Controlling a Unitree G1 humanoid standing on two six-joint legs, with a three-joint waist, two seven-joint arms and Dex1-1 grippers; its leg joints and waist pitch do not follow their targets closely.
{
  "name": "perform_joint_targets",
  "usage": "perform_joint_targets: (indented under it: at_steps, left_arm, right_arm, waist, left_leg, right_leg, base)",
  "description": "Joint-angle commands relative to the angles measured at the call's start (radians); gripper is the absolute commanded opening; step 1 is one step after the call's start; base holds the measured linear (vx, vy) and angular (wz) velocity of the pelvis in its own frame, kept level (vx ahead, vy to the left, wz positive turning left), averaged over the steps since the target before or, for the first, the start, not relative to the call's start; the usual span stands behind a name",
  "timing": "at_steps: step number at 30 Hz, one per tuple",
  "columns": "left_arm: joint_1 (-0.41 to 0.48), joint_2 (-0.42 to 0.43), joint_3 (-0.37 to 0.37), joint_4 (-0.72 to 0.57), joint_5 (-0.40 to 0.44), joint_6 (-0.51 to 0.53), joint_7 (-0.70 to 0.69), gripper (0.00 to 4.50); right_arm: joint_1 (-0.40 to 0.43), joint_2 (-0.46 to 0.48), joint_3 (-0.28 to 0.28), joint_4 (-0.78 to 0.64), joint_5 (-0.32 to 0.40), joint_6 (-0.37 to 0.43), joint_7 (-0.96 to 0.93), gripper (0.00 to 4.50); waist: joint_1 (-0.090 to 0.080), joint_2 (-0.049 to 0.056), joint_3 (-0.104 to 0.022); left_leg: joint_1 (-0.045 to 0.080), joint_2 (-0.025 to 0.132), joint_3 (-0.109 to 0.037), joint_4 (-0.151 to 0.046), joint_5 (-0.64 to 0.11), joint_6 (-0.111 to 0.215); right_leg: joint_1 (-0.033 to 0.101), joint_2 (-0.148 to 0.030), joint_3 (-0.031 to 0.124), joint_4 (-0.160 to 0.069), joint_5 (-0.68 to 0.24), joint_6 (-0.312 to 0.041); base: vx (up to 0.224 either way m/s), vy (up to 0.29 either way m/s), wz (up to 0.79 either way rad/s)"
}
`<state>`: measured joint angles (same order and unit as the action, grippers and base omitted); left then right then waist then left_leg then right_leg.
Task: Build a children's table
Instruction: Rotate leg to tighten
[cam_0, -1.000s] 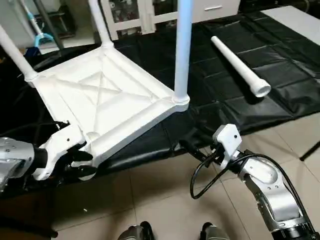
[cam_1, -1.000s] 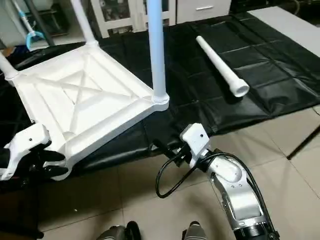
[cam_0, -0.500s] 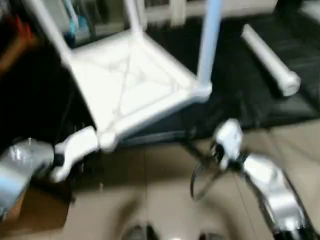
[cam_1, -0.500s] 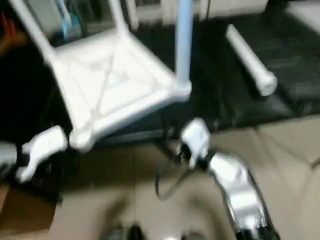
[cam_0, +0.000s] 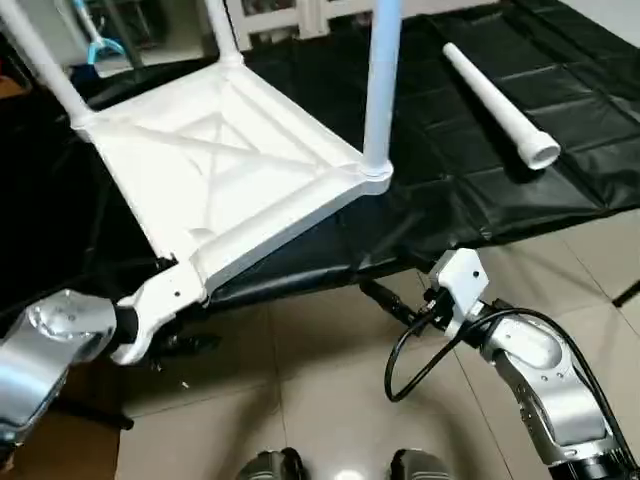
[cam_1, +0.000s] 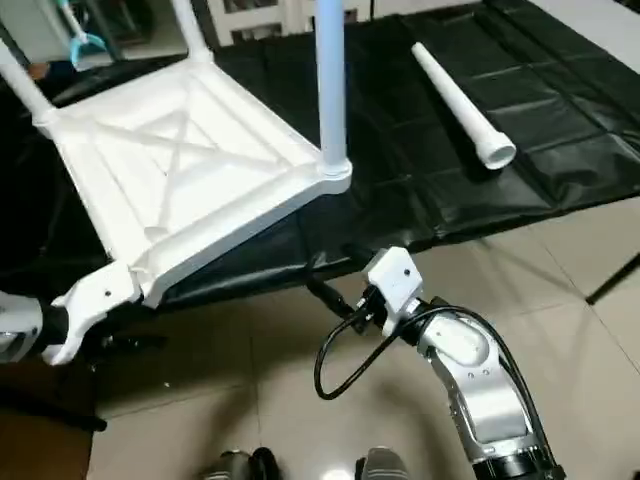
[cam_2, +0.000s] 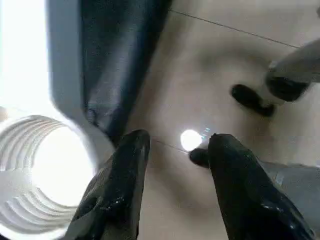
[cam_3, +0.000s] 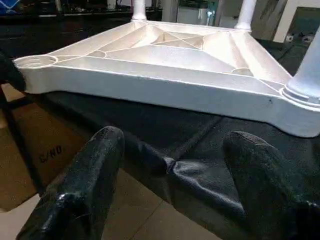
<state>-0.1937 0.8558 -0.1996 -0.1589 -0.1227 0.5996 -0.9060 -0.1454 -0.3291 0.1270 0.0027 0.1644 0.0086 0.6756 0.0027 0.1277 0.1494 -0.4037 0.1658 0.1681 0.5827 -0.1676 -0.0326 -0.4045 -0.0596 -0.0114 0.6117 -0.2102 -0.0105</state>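
Note:
The children's table's white tabletop (cam_0: 220, 170) lies upside down on a black sheet, its X-ribs facing up. Three white legs stand in its sockets: one at the near right corner (cam_0: 380, 90), one at the back (cam_0: 222, 30), one at the far left (cam_0: 40, 60). A fourth leg (cam_0: 495, 95) lies loose on the sheet to the right. My left gripper (cam_0: 180, 345) hangs open just below the empty near-left corner socket (cam_2: 35, 175), with bare floor between its fingers (cam_2: 125, 180). My right gripper (cam_0: 385, 300) stands open at the sheet's front edge, holding nothing.
The black sheet (cam_0: 480, 190) covers a raised work table under the tabletop and ends above beige floor tiles (cam_0: 300, 400). A black cable (cam_0: 400, 370) loops below my right wrist. A brown cardboard box (cam_3: 45, 150) sits low beside the sheet. My feet (cam_0: 275, 465) show at the bottom.
The head camera swung and settled again, so the whole picture shifted. My left gripper now sits lower, under the near-left corner rather than level with it. The right gripper stays open.

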Motion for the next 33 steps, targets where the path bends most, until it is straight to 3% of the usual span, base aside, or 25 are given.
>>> perform_joint_targets:
  at_steps: [1,4,9,12,13,15,16,18,19,21,23,25,30,33]
  left_arm:
    - [-0.003,-0.004,-0.007,0.034,0.029,-0.02,0.03,2.18]
    - [-0.033,-0.01,-0.046,0.106,0.088,-0.067,0.058,2.18]
    - [-0.066,-0.031,-0.05,0.125,0.097,-0.094,0.063,2.18]
    - [-0.104,-0.066,-0.051,0.166,0.116,-0.164,0.086,2.18]
    - [-0.144,-0.107,-0.046,0.214,0.124,-0.231,0.12,2.18]
    - [-0.163,-0.126,-0.044,0.239,0.127,-0.26,0.135,2.18]
    - [-0.182,-0.148,-0.04,0.258,0.124,-0.282,0.148,2.18]
    - [-0.213,-0.209,-0.011,0.247,0.074,-0.296,0.155,2.18]
    - [-0.229,-0.262,0.032,0.206,0.02,-0.294,0.165,2.18]
    - [-0.24,-0.297,0.086,0.189,-0.008,-0.305,0.213,2.18]
    - [-0.248,-0.307,0.122,0.201,-0.005,-0.328,0.26,2.18]
    - [-0.243,-0.294,0.143,0.202,0.008,-0.328,0.286,2.18]
    - [-0.186,-0.236,0.294,0.155,0.043,-0.163,0.412,2.18]
    - [-0.171,-0.233,0.35,0.176,0.086,-0.133,0.495,2.18]
  right_arm:
    - [0.0,0.004,0.011,-0.018,0.008,-0.008,0.009,3.44]
    - [-0.003,0.005,0.013,-0.022,0.007,-0.007,0.01,3.44]
    - [0.003,0.004,0.012,-0.031,0.007,-0.007,0.008,3.44]
    - [0.004,0.006,0.011,-0.03,0.006,-0.008,0.006,3.44]
    - [0.005,0.007,0.011,-0.029,0.005,-0.01,0.006,3.44]
    - [0.004,0.007,0.011,-0.028,0.004,-0.011,0.006,3.44]
    - [0.003,0.007,0.011,-0.025,0.004,-0.012,0.007,3.44]
    - [0.002,0.007,0.012,-0.026,0.003,-0.012,0.007,3.44]
    - [0.003,0.007,0.012,-0.031,0.002,-0.011,0.005,3.44]
    - [0.003,0.008,0.01,-0.029,0.001,-0.012,0.003,3.44]
    - [0.004,0.008,0.009,-0.029,0.001,-0.013,0.002,3.44]
    - [0.006,0.008,0.011,-0.031,0.001,-0.013,0.002,3.44]
    - [0.01,0.009,0.017,-0.034,0.0,-0.013,0.005,3.44]
    - [0.009,0.012,0.019,-0.032,-0.001,-0.012,0.003,3.44]
  waist:
    - [0.001,0.001,-0.085]
    - [0.004,0.004,-0.077]
    - [0.001,0.005,-0.072]
    - [0.007,0.006,-0.073]
    - [0.009,0.004,-0.074]
    - [0.016,0.005,-0.077]
    - [0.018,0.005,-0.077]
    - [0.025,0.003,-0.08]
    - [0.027,0.0,-0.08]
    - [0.025,-0.002,-0.082]
    - [0.023,-0.004,-0.084]
    - [0.013,-0.007,-0.087]
    - [-0.003,0.0,-0.091]
    - [-0.002,0.002,-0.088]
  left_leg:
    - [0.025,0.042,-0.017,-0.054,-0.09,0.131]
    - [0.03,0.047,-0.017,-0.061,-0.156,0.11]
    - [0.032,0.049,-0.019,-0.071,-0.247,0.049]
    - [0.041,0.05,-0.015,-0.071,-0.282,0.034]
    - [0.04,0.05,-0.015,-0.07,-0.285,0.031]
    - [0.042,0.051,-0.014,-0.071,-0.291,0.023]
    - [0.035,0.051,-0.016,-0.072,-0.281,0.023]
    - [0.04,0.053,-0.014,-0.07,-0.279,0.02]
    - [0.034,0.052,-0.015,-0.07,-0.271,0.021]
    - [0.025,0.051,-0.015,-0.069,-0.243,0.031]
    - [0.023,0.048,-0.014,-0.063,-0.226,0.05]
    - [0.011,0.042,-0.017,-0.058,-0.172,0.077]
    - [0.015,0.043,-0.018,-0.048,-0.112,0.116]
    - [0.018,0.044,-0.017,-0.047,-0.121,0.123]
  right_leg:
    - [0.042,-0.062,0.023,-0.056,0.047,-0.255]
    - [0.039,-0.063,0.02,-0.062,-0.038,-0.252]
    - [0.038,-0.066,0.022,-0.069,-0.167,-0.232]
    - [0.029,-0.065,0.026,-0.076,-0.199,-0.226]
    - [0.031,-0.067,0.027,-0.077,-0.207,-0.222]
    - [0.03,-0.069,0.028,-0.077,-0.217,-0.216]
    - [0.033,-0.069,0.026,-0.075,-0.205,-0.213]
    - [0.03,-0.07,0.027,-0.074,-0.196,-0.216]
    - [0.033,-0.071,0.026,-0.071,-0.182,-0.221]
    - [0.041,-0.072,0.023,-0.068,-0.149,-0.229]
    - [0.041,-0.071,0.022,-0.066,-0.125,-0.23]
    - [0.051,-0.071,0.018,-0.06,-0.083,-0.22]
    - [0.048,-0.065,0.013,-0.052,0.0,-0.244]
    - [0.043,-0.062,0.013,-0.056,-0.011,-0.249]
  base:
    - [0.0,0.0,0.0]
    - [0.0,0.0,0.0]
    - [0.0,0.0,0.0]
    - [0.0,0.0,0.0]
    - [0.0,0.0,0.0]
    - [0.0,0.0,0.0]
    - [0.0,0.0,0.0]
    - [0.0,0.0,0.0]
    - [0.0,0.0,0.0]
    - [0.0,0.0,0.0]
    - [0.0,0.0,0.0]
    - [0.0,0.0,0.0]
    - [0.0,0.0,0.0]
    - [0.0,0.0,0.0]
